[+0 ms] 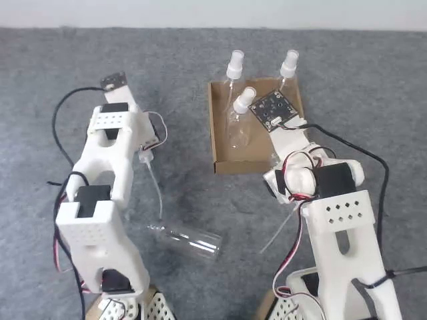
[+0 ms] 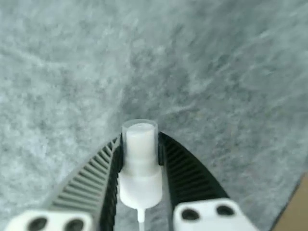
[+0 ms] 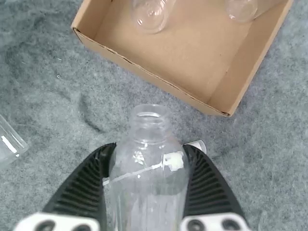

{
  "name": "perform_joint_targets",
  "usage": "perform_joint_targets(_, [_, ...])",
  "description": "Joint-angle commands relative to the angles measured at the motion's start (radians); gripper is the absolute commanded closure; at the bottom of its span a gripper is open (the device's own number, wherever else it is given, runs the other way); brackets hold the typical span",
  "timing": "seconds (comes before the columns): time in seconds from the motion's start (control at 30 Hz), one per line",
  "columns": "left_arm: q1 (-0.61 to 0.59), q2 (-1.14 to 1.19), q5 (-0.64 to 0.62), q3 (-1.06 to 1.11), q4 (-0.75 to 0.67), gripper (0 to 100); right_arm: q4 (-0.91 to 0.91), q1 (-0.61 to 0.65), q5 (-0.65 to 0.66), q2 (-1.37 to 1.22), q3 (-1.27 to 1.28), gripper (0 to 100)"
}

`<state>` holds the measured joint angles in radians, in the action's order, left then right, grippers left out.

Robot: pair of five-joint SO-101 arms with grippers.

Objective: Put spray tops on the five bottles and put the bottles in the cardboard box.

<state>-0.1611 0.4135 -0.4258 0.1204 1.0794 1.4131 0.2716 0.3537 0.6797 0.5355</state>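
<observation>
My left gripper [image 2: 139, 138] is shut on a white spray top [image 2: 140, 166]. In the high view that spray top [image 1: 145, 157] hangs at the left arm's tip, its thin tube trailing toward a clear uncapped bottle [image 1: 191, 241] lying on the carpet. My right gripper [image 3: 148, 150] is shut on another clear bottle [image 3: 147, 163] with an open neck, held just outside the near wall of the cardboard box [image 3: 144, 67]. In the high view the box [image 1: 213, 127] holds three bottles with spray tops [image 1: 245, 100].
Grey carpet covers the table. A thin white tube [image 1: 277, 232] lies on the carpet beside the right arm. The lying bottle's edge [image 3: 7, 142] shows off to one side of the right gripper. Open carpet lies between the two arms.
</observation>
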Motion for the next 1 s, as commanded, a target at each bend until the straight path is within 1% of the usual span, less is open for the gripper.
perform_joint_targets(0.0, [0.012, -0.015, 0.014, -0.131, 0.048, 99, -0.004, -0.007, 0.012, 0.030, -0.003, 99.3])
perform_joint_targets(0.13, [0.011, -0.015, 0.014, -0.341, 0.178, 99, -0.001, -0.007, 0.009, 0.030, -0.003, 99.3])
perform_joint_targets(0.27, [0.008, -0.015, 0.017, -0.621, 0.371, 99, -0.007, -0.005, 0.006, 0.030, -0.003, 99.3])
perform_joint_targets(0.33, [0.009, -0.017, 0.048, -0.771, 0.474, 99, -0.019, 0.002, 0.006, 0.030, -0.003, 99.3])
perform_joint_targets(0.47, [0.015, -0.017, 0.066, -1.050, 0.671, 99, -0.070, 0.068, 0.005, 0.030, 0.026, 99.3])
perform_joint_targets(0.53, [0.012, -0.026, 0.069, -1.116, 0.680, 99, -0.107, 0.113, -0.014, 0.030, 0.052, 99.3])
perform_joint_targets(0.6, [0.008, -0.071, 0.089, -1.109, 0.678, 99, -0.142, 0.142, -0.044, 0.030, 0.075, 99.3])
perform_joint_targets(0.7, [0.015, -0.180, 0.101, -1.013, 0.678, 99, -0.165, 0.153, -0.057, 0.030, 0.083, 99.3])
perform_joint_targets(0.8, [0.035, -0.336, 0.104, -0.880, 0.675, 99, -0.189, 0.153, -0.058, 0.030, 0.081, 99.3])
perform_joint_targets(0.87, [0.058, -0.456, 0.132, -0.780, 0.674, 99, -0.194, 0.154, -0.063, 0.030, 0.081, 99.3])
perform_joint_targets(0.97, [0.112, -0.624, 0.152, -0.616, 0.660, 99, -0.202, 0.174, -0.101, 0.038, 0.083, 99.3])
